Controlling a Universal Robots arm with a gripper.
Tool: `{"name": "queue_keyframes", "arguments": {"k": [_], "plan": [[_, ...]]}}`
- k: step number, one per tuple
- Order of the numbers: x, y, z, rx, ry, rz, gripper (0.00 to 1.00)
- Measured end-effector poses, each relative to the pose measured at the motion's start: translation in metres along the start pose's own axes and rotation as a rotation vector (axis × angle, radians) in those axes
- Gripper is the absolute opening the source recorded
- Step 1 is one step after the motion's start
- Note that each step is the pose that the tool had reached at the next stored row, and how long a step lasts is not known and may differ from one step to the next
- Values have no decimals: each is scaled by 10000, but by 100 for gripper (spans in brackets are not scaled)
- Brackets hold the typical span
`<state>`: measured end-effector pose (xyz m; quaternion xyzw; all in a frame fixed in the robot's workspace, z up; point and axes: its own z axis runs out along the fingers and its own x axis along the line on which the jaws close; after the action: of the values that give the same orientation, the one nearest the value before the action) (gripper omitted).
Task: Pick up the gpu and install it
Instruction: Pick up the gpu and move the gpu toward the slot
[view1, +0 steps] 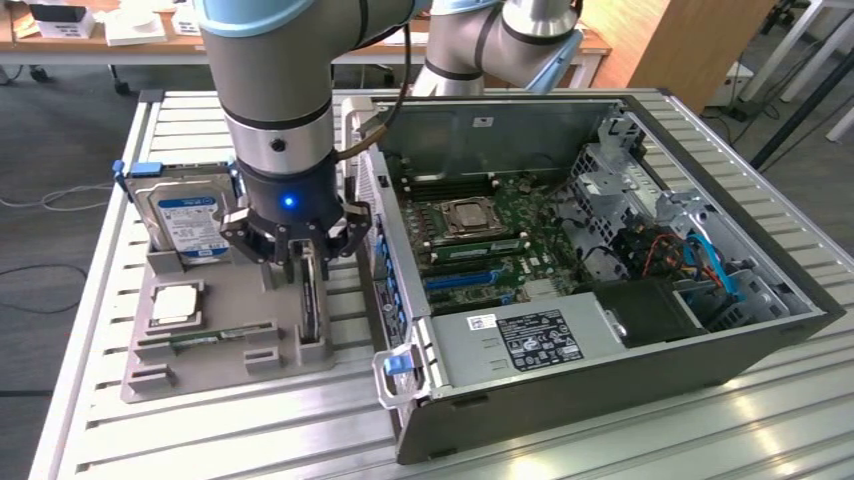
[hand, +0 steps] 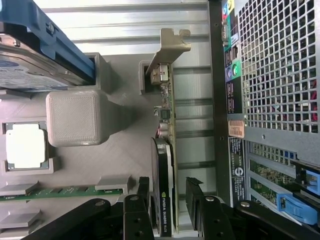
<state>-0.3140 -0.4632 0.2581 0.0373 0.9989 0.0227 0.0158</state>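
The gpu (view1: 310, 305) stands on its edge in a slot of the grey holder tray (view1: 220, 365), left of the open computer case (view1: 747, 350) in the exterior view. My gripper (view1: 304, 262) hangs straight over the card, low above it. In the wrist view the gpu (hand: 167, 145) shows its green board edge, black cooler and silver bracket. There my gripper (hand: 169, 189) is open, with one finger on each side of the card's cooler end. A gap shows between the fingers (hand: 144, 189) and the card, so nothing is held.
The tray also carries a hard drive (view1: 187, 220), a CPU (view1: 176, 303) and a RAM stick (view1: 200, 340). The case lies open with its motherboard (view1: 481, 240) facing up. Its perforated wall (hand: 270, 65) runs close beside the gpu.
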Motion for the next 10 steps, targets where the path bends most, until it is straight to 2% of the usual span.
{"name": "queue_keyframes", "arguments": {"k": [4,10], "plan": [[1,0,1,2,3,0,43],[2,-3,55,0,0,0,43]]}}
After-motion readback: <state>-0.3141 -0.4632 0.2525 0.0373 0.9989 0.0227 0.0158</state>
